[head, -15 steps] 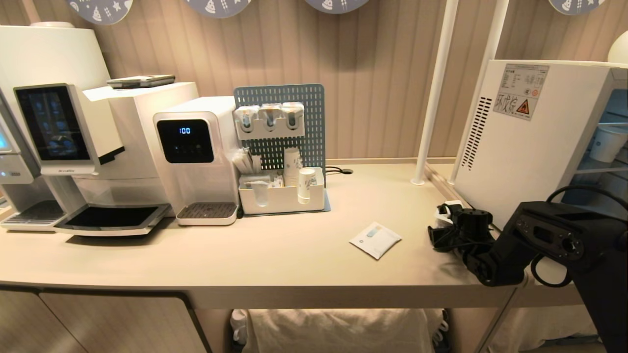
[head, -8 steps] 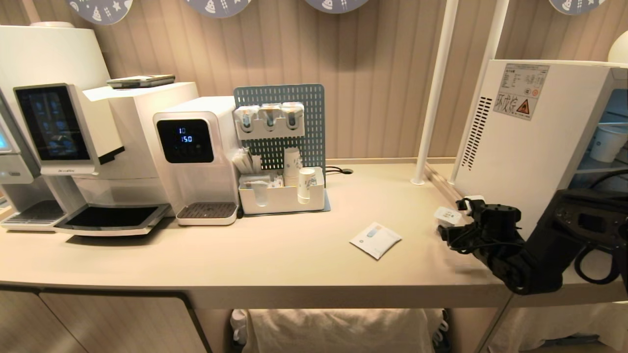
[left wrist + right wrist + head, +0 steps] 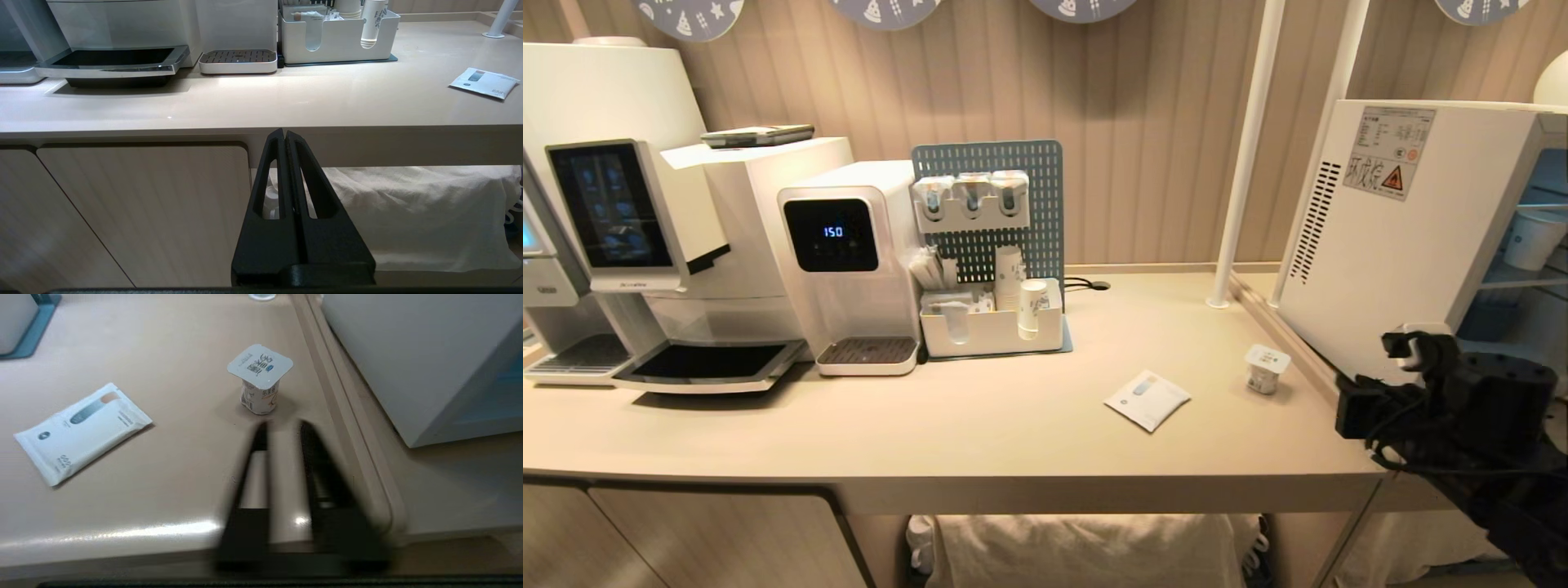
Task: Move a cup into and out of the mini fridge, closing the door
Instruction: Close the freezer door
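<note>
Upright, the cup (image 3: 260, 379) stands beyond the right tool (image 3: 282, 430).

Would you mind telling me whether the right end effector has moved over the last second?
Yes. The right end effector has pulled back rightward from the cup, along the mini fridge.

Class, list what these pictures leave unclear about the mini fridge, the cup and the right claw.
- Mini fridge: its inside is mostly cut off by the head view's right edge, and its door cannot be made out in any view.
- Cup: the lid print is too small to read in the head view.
- Right claw: the finger outlines are smeared by motion blur in the right wrist view.
</note>
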{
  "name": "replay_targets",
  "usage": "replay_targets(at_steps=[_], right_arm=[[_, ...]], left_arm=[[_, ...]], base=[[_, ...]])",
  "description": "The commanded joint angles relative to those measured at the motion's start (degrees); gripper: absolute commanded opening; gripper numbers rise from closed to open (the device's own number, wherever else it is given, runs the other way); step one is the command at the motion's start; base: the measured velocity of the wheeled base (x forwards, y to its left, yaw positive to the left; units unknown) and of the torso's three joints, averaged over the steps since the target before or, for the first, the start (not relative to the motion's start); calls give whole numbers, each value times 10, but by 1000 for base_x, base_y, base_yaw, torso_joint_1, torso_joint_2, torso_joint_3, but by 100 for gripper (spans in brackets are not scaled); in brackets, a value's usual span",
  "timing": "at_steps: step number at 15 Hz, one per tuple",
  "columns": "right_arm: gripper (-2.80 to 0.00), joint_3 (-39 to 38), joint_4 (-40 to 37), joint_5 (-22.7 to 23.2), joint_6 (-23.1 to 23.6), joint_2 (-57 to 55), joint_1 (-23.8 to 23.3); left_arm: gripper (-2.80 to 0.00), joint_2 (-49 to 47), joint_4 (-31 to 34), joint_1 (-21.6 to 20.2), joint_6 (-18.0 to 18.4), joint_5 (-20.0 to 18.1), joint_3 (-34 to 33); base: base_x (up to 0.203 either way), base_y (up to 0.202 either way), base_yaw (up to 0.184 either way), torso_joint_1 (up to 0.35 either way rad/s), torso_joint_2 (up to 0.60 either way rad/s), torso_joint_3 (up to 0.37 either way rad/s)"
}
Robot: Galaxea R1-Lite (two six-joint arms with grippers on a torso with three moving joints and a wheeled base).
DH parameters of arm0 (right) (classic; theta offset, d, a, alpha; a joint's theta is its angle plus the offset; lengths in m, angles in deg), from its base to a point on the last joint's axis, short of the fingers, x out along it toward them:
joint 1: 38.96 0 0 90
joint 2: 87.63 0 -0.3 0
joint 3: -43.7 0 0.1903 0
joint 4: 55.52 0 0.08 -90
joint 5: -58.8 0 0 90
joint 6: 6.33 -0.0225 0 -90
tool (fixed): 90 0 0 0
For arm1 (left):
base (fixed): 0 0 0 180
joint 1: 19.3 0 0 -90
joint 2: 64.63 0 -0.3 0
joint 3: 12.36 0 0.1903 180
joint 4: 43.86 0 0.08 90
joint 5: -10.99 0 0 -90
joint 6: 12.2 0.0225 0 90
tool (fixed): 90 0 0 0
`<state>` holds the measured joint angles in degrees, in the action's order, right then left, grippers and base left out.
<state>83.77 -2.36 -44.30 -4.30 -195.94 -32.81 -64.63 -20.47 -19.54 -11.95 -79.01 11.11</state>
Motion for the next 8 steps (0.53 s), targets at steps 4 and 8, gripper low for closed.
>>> replay_targets(at_steps=[4, 8], right_arm=[[-280, -105, -14, -113, 9, 285, 11], [-280, -103, -148, -274, 66, 565, 10]], left_arm=[[-280, 0, 0, 0, 0, 0, 0], [-280, 0, 0, 0, 0, 0, 0]], base=[[0, 0, 0, 0, 0, 0], [0, 0, 0, 0, 0, 0]])
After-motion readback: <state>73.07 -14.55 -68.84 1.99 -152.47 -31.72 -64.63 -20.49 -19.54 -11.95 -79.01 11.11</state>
